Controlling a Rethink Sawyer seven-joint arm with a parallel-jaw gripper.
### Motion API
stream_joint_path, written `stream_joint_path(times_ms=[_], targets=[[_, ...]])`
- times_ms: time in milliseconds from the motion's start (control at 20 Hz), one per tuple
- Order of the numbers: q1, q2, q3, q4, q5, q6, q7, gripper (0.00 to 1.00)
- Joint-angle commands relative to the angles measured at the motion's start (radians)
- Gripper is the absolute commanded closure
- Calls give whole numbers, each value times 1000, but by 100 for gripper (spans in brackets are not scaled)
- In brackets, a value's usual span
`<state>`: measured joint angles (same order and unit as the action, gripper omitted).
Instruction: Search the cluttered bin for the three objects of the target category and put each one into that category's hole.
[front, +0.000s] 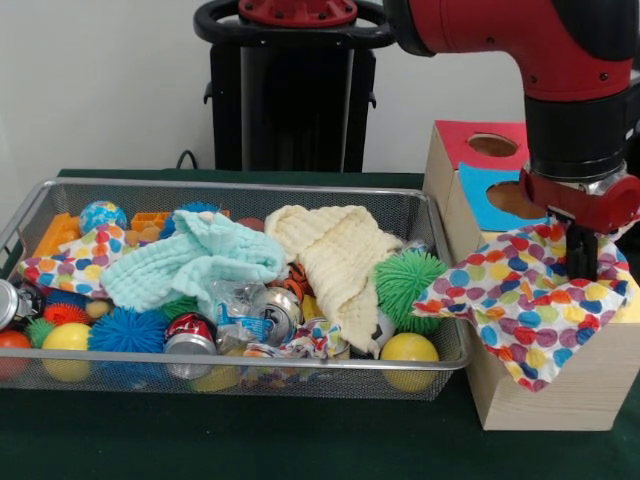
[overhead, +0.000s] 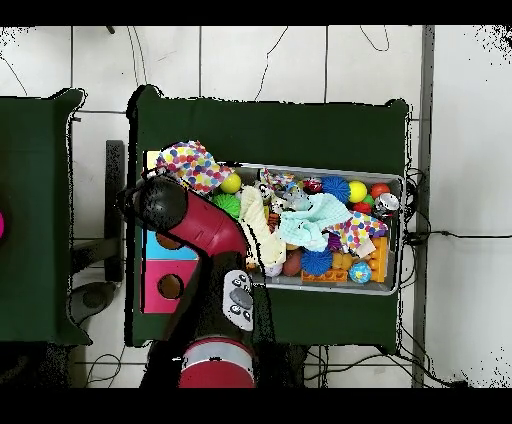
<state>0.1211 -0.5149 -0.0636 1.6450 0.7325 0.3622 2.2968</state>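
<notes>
My gripper (front: 582, 262) is shut on a polka-dot cloth (front: 525, 295) over the yellow-topped wooden box (front: 560, 395) at the right. The cloth drapes across the box top and onto the bin's right rim. It hides the yellow top's hole. In the overhead view the cloth (overhead: 192, 165) lies at the bin's left end and my arm hides the gripper. A second polka-dot cloth (front: 65, 262) lies at the left end of the wire-mesh bin (front: 250, 188); it also shows in the overhead view (overhead: 358, 230). A third polka-dot cloth (front: 310, 338) peeks out at the front middle, half buried.
A mint-green cloth (front: 190, 262) and a cream cloth (front: 335, 255) lie over the bin's middle. Spiky balls, yellow balls and crushed cans fill the rest. The blue-topped box (front: 490, 205) and the red-topped box (front: 470, 145) stand behind the yellow one.
</notes>
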Motion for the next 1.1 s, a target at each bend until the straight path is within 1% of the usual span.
stream_joint_path(times_ms=[50, 250, 450, 750, 950, 1050, 1100], targets=[[80, 152, 8, 96, -29, 208, 290, 100], [121, 193, -58, 58, -57, 246, 307, 100], [149, 217, -100, 61, -66, 217, 271, 100], [146, 228, -103, 69, -56, 187, 225, 100], [159, 282, -122, 31, -110, 201, 155, 100], [157, 297, -124, 20, -120, 220, 139, 100], [152, 311, -123, 7, -129, 248, 130, 100]])
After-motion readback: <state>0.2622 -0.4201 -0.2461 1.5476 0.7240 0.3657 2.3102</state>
